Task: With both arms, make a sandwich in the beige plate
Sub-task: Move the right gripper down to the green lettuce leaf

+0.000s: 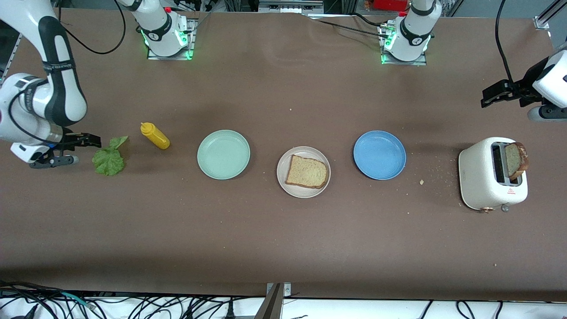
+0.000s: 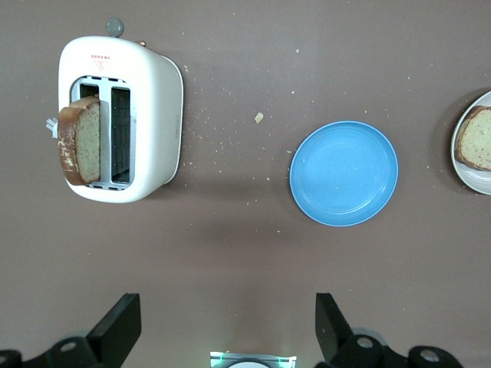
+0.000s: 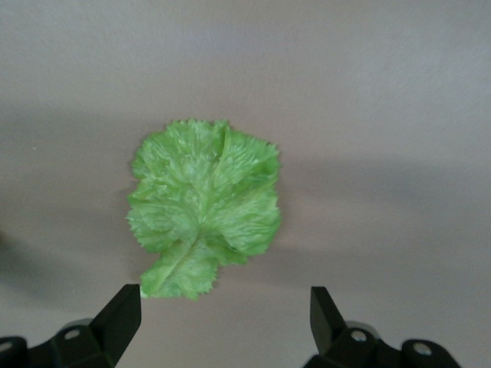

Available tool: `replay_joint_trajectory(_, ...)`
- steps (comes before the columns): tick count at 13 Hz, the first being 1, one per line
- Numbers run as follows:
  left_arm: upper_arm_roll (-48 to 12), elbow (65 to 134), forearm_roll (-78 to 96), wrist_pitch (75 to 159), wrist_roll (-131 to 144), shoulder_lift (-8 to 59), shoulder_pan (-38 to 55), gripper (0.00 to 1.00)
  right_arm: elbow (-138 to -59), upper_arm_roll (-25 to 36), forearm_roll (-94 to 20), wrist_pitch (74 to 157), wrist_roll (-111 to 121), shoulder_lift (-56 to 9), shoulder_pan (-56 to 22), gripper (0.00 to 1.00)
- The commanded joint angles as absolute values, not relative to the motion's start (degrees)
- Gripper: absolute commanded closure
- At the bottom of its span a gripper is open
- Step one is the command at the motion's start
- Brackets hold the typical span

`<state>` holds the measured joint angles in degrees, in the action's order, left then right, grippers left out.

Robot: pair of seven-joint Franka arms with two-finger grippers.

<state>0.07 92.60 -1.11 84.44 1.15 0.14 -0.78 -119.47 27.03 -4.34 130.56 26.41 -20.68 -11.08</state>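
One toast slice (image 1: 307, 171) lies flat on the beige plate (image 1: 283, 181) at mid-table, its rounded top toward the left arm's end. A second slice (image 1: 515, 160) stands upright in the toaster (image 1: 480, 177) near the left arm's edge. The lettuce leaf (image 1: 108, 157) lies on the table near the right arm's edge, long axis slanting, stem toward the mustard bottle (image 1: 155, 135). The right gripper (image 3: 222, 314) hangs spread wide and empty above the leaf. The left gripper (image 2: 226, 326), also released, hovers over bare table near the toaster and blue plate (image 2: 344, 172).

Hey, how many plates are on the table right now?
3, in a row: the green plate toward the right arm's end, the beige plate in the middle holding a slice of bread, and the blue plate toward the toaster.
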Motion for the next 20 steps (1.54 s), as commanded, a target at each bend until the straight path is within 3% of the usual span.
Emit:
replay_joint_trajectory(1,-0.2,92.1,-3.5,83.8,1.8,0.0,-0.6,0.0,-120.9,26.8,-4.3,133.7,24.2,-21.6,-12.0,0.02)
replay_joint_trajectory(8,-0.2,92.1,-3.5,84.0,1.8,0.1,-0.6,0.0,-121.6,24.6,-9.4,140.4,21.0,-28.6,-12.0,0.04)
replay_joint_trajectory(9,-0.2,92.1,-3.5,84.0,1.8,0.1,-0.6,0.0,-121.6,24.0,-10.2,140.6,20.9,-29.0,-11.9,0.16)
replay_joint_trajectory(11,-0.2,92.1,-3.5,84.1,1.8,0.1,-0.6,0.0,-121.6,23.9,-10.5,140.5,21.0,-29.9,-11.9,0.68)
replay_joint_trajectory(13,-0.2,92.1,-3.5,84.2,1.8,0.1,-0.6,0.0,-121.4,23.9,-10.5,140.2,21.0,-29.9,-11.9,1.0)
replay_joint_trajectory(17,-0.2,92.1,-3.5,84.2,1.8,0.1,-0.6,0.0,-121.2,23.9,-10.5,139.9,21.4,-28.0,-12.0,1.0)
replay_joint_trajectory(20,-0.2,92.2,-3.5,84.2,1.8,0.0,-0.6,0.0,-119.1,23.8,-10.4,130.3,21.4,-23.7,-12.2,1.0)
